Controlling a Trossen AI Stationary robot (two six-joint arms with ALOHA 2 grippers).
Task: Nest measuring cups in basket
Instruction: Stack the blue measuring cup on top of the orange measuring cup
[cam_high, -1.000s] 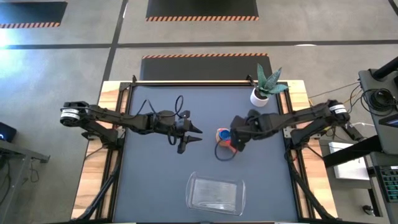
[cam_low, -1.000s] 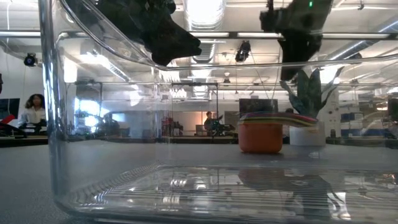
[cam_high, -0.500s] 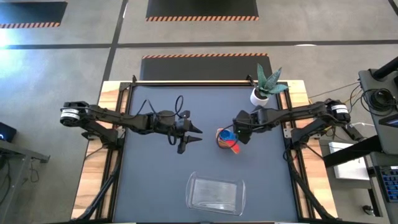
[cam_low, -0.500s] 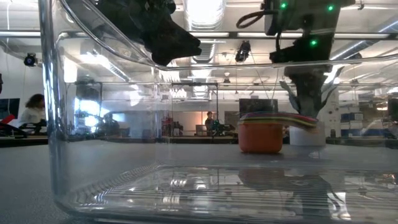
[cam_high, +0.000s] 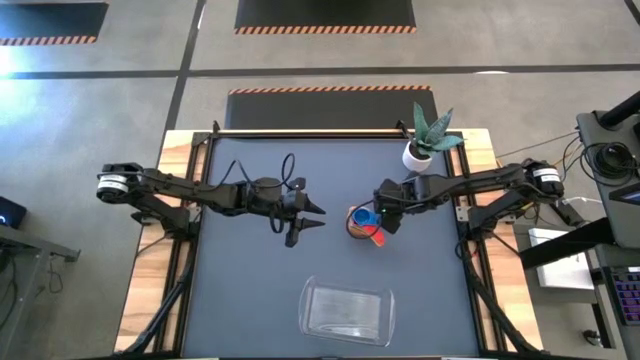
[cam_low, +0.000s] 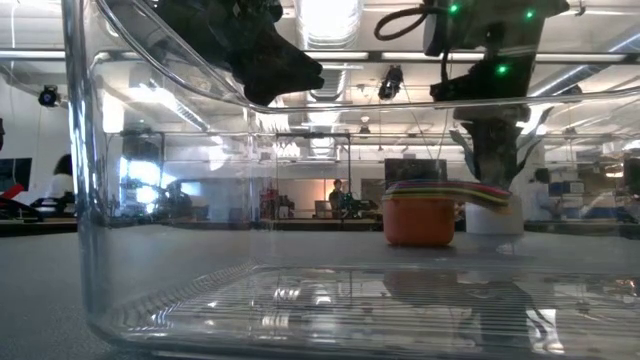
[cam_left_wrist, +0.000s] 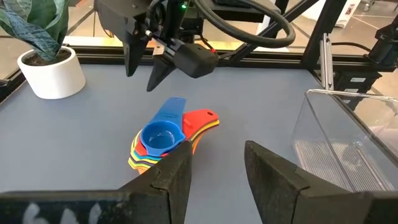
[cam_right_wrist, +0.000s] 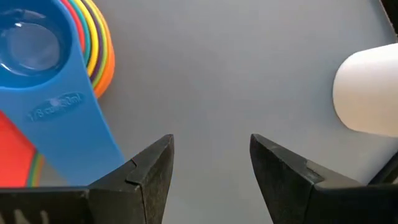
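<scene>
My right gripper (cam_high: 392, 222) hangs mid-table, fingers parted; my left gripper (cam_high: 312, 218) hovers opposite, seemingly also parted.

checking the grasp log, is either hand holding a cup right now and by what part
Nothing is held. The right hand is open above the table beside the stacked measuring cups; the left hand is open and empty over bare table.

One nested stack of measuring cups (cam_high: 364, 224), topped by one blue cup (cam_left_wrist: 160, 133); a red handle and yellow, green and orange rims show beneath, the full number uncountable. One clear basket (cam_high: 347, 311). One white plant pot (cam_high: 417, 155). Two grippers: left gripper (cam_high: 314, 216), right gripper (cam_high: 384, 222), each with two parted fingers.
</scene>
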